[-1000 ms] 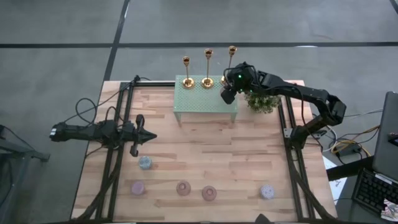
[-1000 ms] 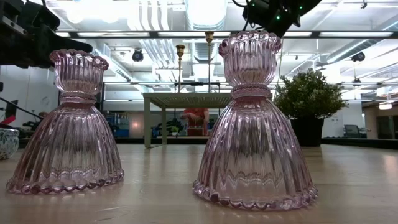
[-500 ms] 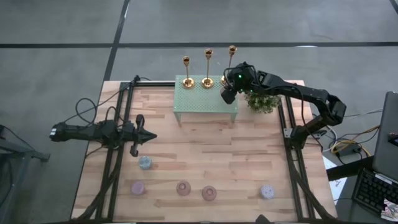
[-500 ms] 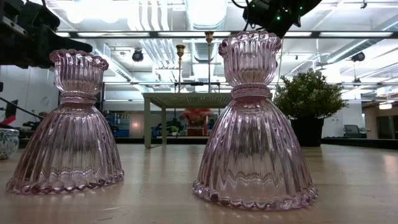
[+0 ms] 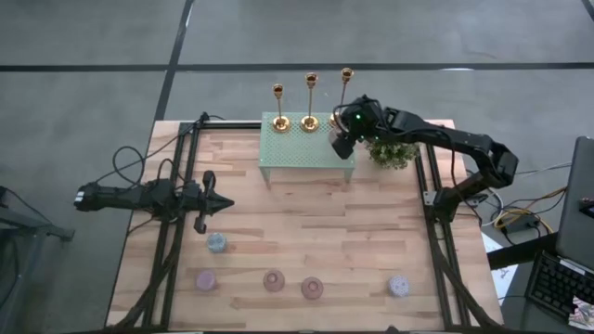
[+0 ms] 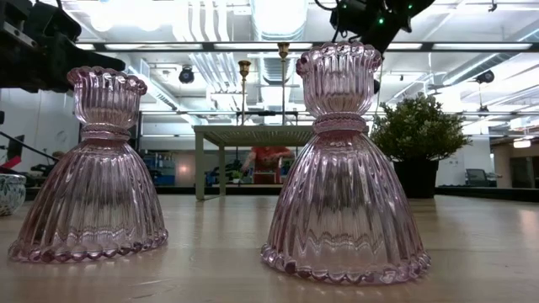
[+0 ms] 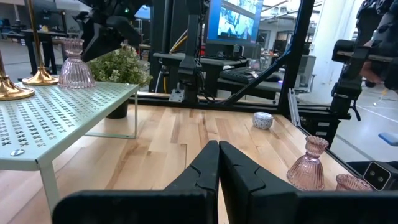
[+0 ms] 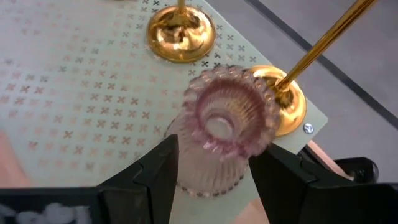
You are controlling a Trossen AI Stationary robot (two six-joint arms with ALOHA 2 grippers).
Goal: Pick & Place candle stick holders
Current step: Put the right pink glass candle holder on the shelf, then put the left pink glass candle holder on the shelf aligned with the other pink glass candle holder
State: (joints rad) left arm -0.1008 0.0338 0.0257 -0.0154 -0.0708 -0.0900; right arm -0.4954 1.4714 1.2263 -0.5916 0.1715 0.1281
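Three gold candle stick holders (image 5: 309,116) stand by their round bases in a row on the far part of a green perforated shelf (image 5: 297,153). A pink ribbed glass holder (image 8: 227,121) stands upright on the shelf's right end, against the base of the right gold holder (image 8: 289,102). My right gripper (image 8: 214,148) comes down at a slant from the right. It is open, with one finger on each side of the glass holder's body. My left gripper (image 5: 223,202) hovers shut above the table's left side, pointing level.
Several small glass holders (image 5: 273,280) stand in a row near the table's near edge; two of them (image 6: 341,168) fill the low view. A potted plant (image 5: 390,150) stands right of the shelf. Bare wood lies between the shelf and the row.
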